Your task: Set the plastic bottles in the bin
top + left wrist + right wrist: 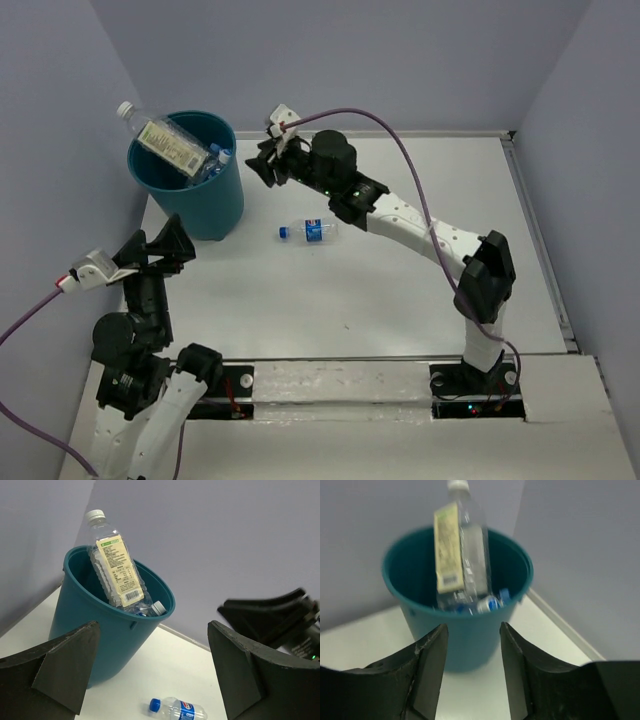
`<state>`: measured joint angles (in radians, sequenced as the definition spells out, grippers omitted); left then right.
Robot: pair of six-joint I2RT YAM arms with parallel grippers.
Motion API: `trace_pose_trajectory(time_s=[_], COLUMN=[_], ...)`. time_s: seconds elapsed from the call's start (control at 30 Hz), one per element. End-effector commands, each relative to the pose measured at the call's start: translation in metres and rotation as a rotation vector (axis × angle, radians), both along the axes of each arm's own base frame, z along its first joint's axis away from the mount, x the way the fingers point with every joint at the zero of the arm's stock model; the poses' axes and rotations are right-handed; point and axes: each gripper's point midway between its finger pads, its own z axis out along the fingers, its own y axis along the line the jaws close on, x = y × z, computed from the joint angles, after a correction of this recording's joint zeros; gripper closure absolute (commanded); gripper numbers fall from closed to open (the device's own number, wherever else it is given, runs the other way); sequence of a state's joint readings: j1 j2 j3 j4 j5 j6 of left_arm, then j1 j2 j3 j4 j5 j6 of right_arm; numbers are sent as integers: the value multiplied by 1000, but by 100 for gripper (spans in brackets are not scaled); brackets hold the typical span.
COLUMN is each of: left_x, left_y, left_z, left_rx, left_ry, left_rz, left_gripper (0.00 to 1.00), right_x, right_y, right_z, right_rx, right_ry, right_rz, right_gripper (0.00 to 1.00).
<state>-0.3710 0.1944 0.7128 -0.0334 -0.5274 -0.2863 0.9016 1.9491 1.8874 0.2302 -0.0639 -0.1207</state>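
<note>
The teal bin stands at the far left of the table. A large clear bottle with a cream label leans out over its rim, and smaller bottles with blue labels lie inside. One small blue-capped bottle lies on its side on the table, right of the bin. My right gripper hovers just right of the bin's rim, its jaws partly apart and empty. Beside the bin's near side, my left gripper stands wide open and empty. In the right wrist view, the bin is straight ahead of the right gripper.
Grey walls close in the table on the left, back and right. A purple cable arcs over the right arm. The left wrist view shows the bin, the lying bottle and the right gripper beyond.
</note>
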Motion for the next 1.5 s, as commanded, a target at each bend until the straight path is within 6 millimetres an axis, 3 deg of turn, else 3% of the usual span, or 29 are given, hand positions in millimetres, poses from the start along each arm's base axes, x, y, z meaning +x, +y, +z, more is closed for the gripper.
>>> trace_pose_trajectory(time_s=[0.0,0.1,0.17,0.2,0.23,0.3,0.4,0.67,0.73,0.87,0.97,1.07,1.17,1.33,1.43,1.47], left_x=[0,3,6,9,11,19,31,49,51,58,60,62,65,60,59,59], left_y=[0,-3,-5,-7,-11,-19,-33,-62,-70,-92,-101,-108,-115,-118,-121,-121], left_z=[11,9,8,6,5,1,-5,-16,-17,-28,-35,-48,-74,-96,-101,-104], left_rx=[-2,3,10,12,18,25,32,54,51,25,-2,-23,-37,-70,-78,-79], left_ry=[-39,-30,-22,-10,-5,20,55,138,151,226,270,318,395,443,461,475], left_rz=[-1,-8,-15,-21,-37,-66,-120,-242,-277,-379,-423,-449,-473,-493,-505,-507], left_gripper=[1,1,1,1,1,1,1,1,1,1,1,1,1,1,1,1], right_x=[19,37,45,49,49,51,56,26,17,2,-2,-7,-14,-23,-27,-28], right_y=[-70,-102,-115,-117,-130,-137,-145,-137,-137,-136,-134,-128,-123,-126,-125,-125], right_z=[-45,-89,-144,-152,-176,-214,-244,-306,-317,-331,-331,-315,-302,-331,-340,-341], right_rx=[-220,-362,-540,-588,-674,-801,-870,-932,-935,-926,-909,-844,-790,-813,-812,-811], right_ry=[33,122,200,203,254,290,337,520,558,608,620,603,587,673,699,702], right_rz=[26,20,10,4,-4,14,48,238,275,335,349,365,391,416,433,436], right_gripper=[42,19,7,6,3,1,0,0,0,11,32,32,22,13,13,17])
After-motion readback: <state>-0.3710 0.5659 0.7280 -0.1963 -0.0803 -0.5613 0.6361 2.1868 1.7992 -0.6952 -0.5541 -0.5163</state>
